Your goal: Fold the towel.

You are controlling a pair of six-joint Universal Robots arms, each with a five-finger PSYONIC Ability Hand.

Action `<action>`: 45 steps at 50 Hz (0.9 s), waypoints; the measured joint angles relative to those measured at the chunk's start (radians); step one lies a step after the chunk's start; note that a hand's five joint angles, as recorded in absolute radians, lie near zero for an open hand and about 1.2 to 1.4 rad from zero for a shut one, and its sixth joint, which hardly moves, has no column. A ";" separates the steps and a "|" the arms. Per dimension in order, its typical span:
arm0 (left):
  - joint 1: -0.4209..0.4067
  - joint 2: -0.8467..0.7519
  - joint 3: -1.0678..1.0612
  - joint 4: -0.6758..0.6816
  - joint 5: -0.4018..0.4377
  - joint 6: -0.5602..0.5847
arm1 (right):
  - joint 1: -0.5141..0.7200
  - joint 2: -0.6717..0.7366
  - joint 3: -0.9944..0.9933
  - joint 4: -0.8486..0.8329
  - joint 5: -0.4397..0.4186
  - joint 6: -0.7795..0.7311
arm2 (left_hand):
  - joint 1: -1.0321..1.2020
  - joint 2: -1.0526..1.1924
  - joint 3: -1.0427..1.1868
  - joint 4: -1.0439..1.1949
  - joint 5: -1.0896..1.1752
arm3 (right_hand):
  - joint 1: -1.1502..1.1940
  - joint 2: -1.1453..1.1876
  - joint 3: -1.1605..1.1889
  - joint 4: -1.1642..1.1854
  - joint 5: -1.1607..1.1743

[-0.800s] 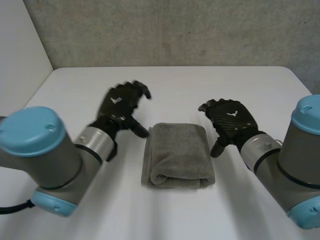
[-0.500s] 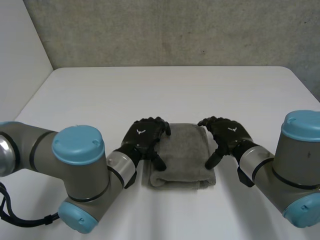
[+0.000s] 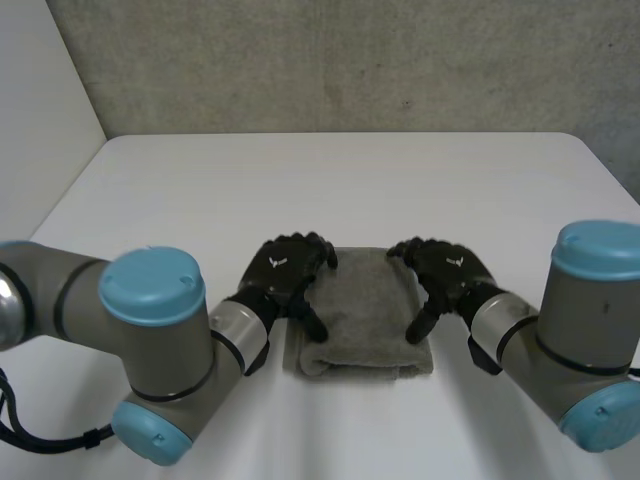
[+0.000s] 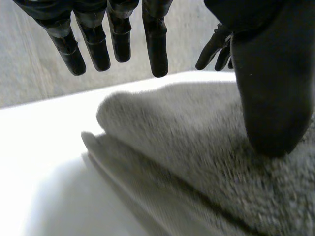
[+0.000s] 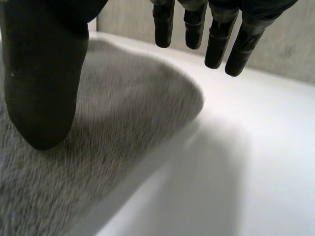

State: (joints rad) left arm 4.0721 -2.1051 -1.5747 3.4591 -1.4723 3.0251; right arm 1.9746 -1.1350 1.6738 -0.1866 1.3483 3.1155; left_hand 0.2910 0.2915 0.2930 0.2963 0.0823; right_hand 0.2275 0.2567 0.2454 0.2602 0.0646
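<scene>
- Two black robot hands flank one folded grey terry towel, one on each side.
- Towel: thick rectangular bundle of several layers, flat on the white table, around the middle of the visible table and approx. mid btwn the arms. Rounded fold at the near end in head view. Stacked layer edges show along its side in left wrist view.
- left hand: at the towel's left long edge, over its far half, knuckles up.
- Left wrist view: fingers straight, a little apart, hanging over the towel's far corner w/ a clear gap below them. Thumb points down onto the towel top; tip at the pile, but can't tell if it actually presses. Nothing pinched or wrapped, so the hand is relaxed.
- right hand: mirror pose at the towel's right long edge, also over the far half.
- Right wrist view: fingers straight, slightly spread, hanging above the table just past the towel's rounded corner, not touching cloth. Thumb comes down on the towel top; contact can't be confirmed. No cloth held.
- Right hand's fingertips also show beyond the towel in left wrist view.
- Arms: grey joints w/ light-blue caps, left arm and right arm both low at the near table edge, forearms angled in toward the towel.
- Backdrop: rough grey concrete wall behind the table's far edge.
</scene>
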 measured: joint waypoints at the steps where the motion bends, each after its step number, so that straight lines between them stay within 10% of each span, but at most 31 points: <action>1: 0.001 0.009 0.001 -0.004 -0.001 0.001 | 0.001 -0.010 -0.004 0.006 0.001 -0.005 | -0.001 -0.001 0.000 0.000 -0.001 | 0.000 0.000 0.000 0.000 0.000; 21: 0.143 0.299 0.207 -0.403 -0.011 -0.002 | 0.000 -0.293 -0.310 0.285 0.283 -0.134 | -0.019 -0.028 -0.028 -0.030 -0.017 | -0.003 0.000 -0.005 0.000 0.000; 45: 0.211 0.399 0.209 -0.427 -0.065 -0.013 | -0.016 -0.324 -0.286 0.287 0.276 -0.076 | -0.019 -0.028 -0.028 -0.030 -0.019 | -0.003 0.000 -0.005 0.000 0.000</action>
